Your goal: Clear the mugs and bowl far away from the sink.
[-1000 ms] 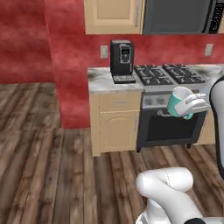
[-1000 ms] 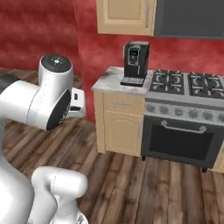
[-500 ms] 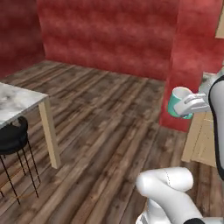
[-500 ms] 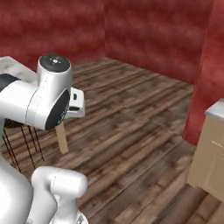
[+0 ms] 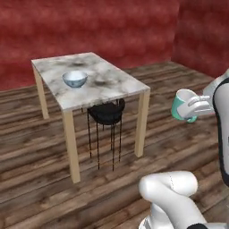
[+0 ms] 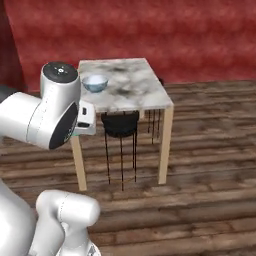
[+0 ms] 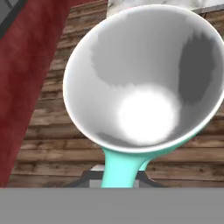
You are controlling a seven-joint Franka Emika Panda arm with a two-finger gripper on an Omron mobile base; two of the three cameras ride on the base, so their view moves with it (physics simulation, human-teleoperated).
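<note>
My gripper hangs in the air at the right of the left base view, shut on a teal-green mug with a white inside. The hand view looks straight into that mug; its teal handle runs down to the gripper, whose tips are hidden behind it. The bowl, white inside and pale blue outside, stands on the marble-topped table, well left of and beyond the mug. In the right base view the bowl sits near the table's left side. The sink is out of view.
A black wire-legged stool is tucked under the table, also seen as the stool from the right. Wooden floor spreads around the table. Red walls close off the room behind it.
The whole picture has shifted: the base has turned from the stove and counter, past bare floor, to the marble table with the bowl. The mug stays in my shut gripper.
</note>
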